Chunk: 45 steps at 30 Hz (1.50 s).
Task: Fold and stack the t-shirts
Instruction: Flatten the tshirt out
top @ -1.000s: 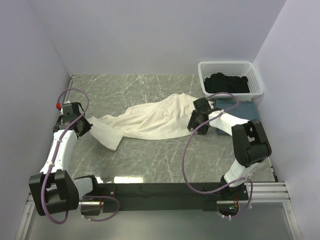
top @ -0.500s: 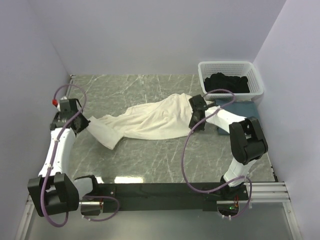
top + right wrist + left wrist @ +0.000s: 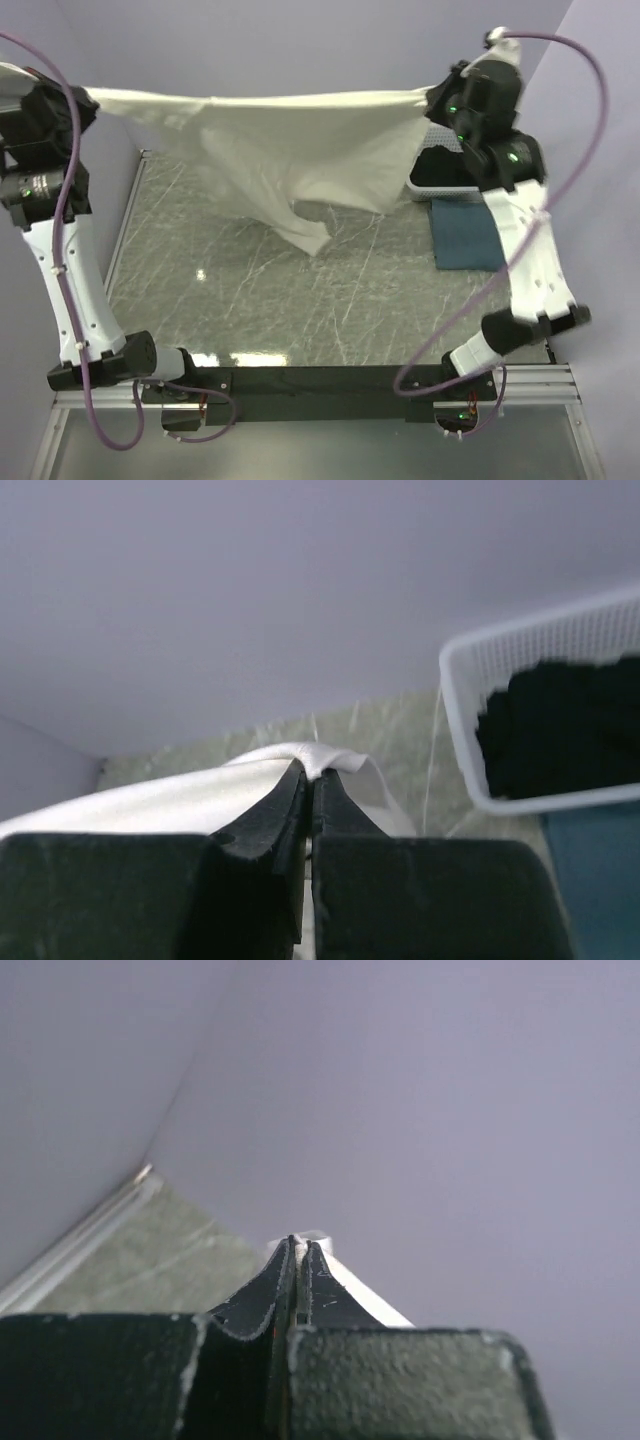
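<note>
The cream-white t-shirt [image 3: 290, 150] hangs spread in the air, its top edge pulled taut between both raised arms. My left gripper [image 3: 88, 98] is shut on its left corner, and a sliver of white cloth [image 3: 318, 1237] shows at the tips of the left gripper [image 3: 300, 1246]. At the right corner the right gripper [image 3: 426, 100] is shut on a fold of the cloth [image 3: 300, 755], which bulges over the tips of the right gripper [image 3: 310, 774]. A slate-blue t-shirt [image 3: 468, 235] lies folded flat on the table at the right. The black t-shirt [image 3: 565, 725] lies in the basket.
The white lattice basket [image 3: 462, 730] stands at the back right, mostly hidden behind my right arm in the top view. The grey marble table [image 3: 300, 300] lies under the hanging shirt. Lilac walls close in the left, back and right sides.
Both arms have risen from the table and lifted the cream-white shirt, which lay crumpled before, into the air. The right gripper has shut on its right corner.
</note>
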Tool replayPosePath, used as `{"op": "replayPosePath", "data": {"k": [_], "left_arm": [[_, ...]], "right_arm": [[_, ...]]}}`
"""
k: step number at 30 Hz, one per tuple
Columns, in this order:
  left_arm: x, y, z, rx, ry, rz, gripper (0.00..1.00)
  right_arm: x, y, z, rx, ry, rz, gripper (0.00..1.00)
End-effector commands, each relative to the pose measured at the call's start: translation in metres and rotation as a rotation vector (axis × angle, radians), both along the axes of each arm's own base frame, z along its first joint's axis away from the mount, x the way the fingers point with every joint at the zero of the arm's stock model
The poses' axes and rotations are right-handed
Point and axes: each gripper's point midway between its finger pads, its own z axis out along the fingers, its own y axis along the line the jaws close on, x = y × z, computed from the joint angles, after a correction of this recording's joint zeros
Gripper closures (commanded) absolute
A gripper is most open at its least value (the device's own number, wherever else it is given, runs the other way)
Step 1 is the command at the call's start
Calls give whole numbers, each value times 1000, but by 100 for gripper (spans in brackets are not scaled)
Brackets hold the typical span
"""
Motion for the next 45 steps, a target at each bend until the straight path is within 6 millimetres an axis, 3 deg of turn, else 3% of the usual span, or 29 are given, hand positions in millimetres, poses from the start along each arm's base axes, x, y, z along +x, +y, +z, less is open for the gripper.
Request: {"op": "replayPosePath", "data": {"k": [1, 2, 3, 4, 5, 7, 8, 11, 17, 19, 21, 22, 25, 26, 28, 29, 31, 32, 33, 34, 37, 39, 40, 41, 42, 43, 45], "left_arm": [[-46, 5, 88, 61, -235, 66, 99], [-60, 5, 98, 86, -257, 83, 99], [-71, 6, 106, 103, -274, 106, 99], [-87, 7, 120, 123, -308, 134, 99], [-102, 6, 127, 159, -317, 153, 99], [-130, 5, 146, 194, -362, 191, 99], [-146, 3, 152, 224, -374, 208, 99], [-181, 2, 163, 268, -398, 265, 99], [-230, 9, 178, 349, -411, 386, 99], [-237, 8, 185, 389, -416, 392, 99], [-229, 8, 186, 410, -403, 383, 99], [-221, 8, 187, 424, -398, 374, 99], [-171, 2, 173, 485, -315, 299, 99], [-146, 1, 164, 500, -279, 264, 99], [-82, -5, 128, 525, -170, 165, 99], [-61, -7, 116, 530, -142, 136, 99], [4, -8, 57, 524, -5, 53, 99], [24, -8, 42, 521, 17, 39, 99], [49, -8, 5, 512, 89, 7, 99], [68, -10, -15, 508, 114, -24, 99], [139, -12, -117, 470, 289, -117, 99], [164, -13, -155, 456, 338, -145, 99], [183, -11, -194, 438, 403, -160, 99], [192, -10, -213, 432, 431, -165, 99], [200, -10, -221, 426, 442, -167, 99], [211, -6, -254, 400, 497, -172, 99], [222, -5, -270, 366, 502, -190, 99]], "right_arm": [[-48, -38, 63, -71, -173, -85, 100], [-76, -48, 85, -66, -249, -93, 100], [-87, -53, 103, -49, -328, -107, 100], [-89, -57, 88, -64, -316, -123, 100], [-118, -67, 113, -48, -422, -138, 100], [-132, -72, 106, -60, -445, -144, 100], [-154, -77, 117, -57, -494, -138, 100], [-177, -74, 118, -76, -541, -80, 100], [-193, -57, 107, -145, -508, 53, 100], [-193, -49, 101, -161, -485, 104, 100], [-189, -43, 93, -176, -448, 136, 100], [-186, -39, 89, -181, -432, 157, 100], [-168, -33, 66, -194, -350, 172, 100], [-157, -30, 56, -204, -313, 177, 100], [-141, -26, 33, -215, -234, 185, 100], [-125, -21, 13, -222, -165, 197, 100], [-97, -16, -26, -245, -54, 194, 100], [-86, -15, -42, -251, -13, 187, 100], [-76, -16, -63, -263, 43, 175, 100], [-66, -15, -78, -272, 80, 169, 100], [-21, -13, -153, -301, 234, 130, 100], [0, -12, -183, -292, 278, 115, 100], [9, -12, -195, -281, 297, 107, 100], [27, -13, -222, -280, 339, 97, 100], [37, -11, -233, -277, 351, 98, 100], [49, -10, -260, -279, 398, 96, 100], [70, -9, -270, -275, 398, 89, 100]]}}
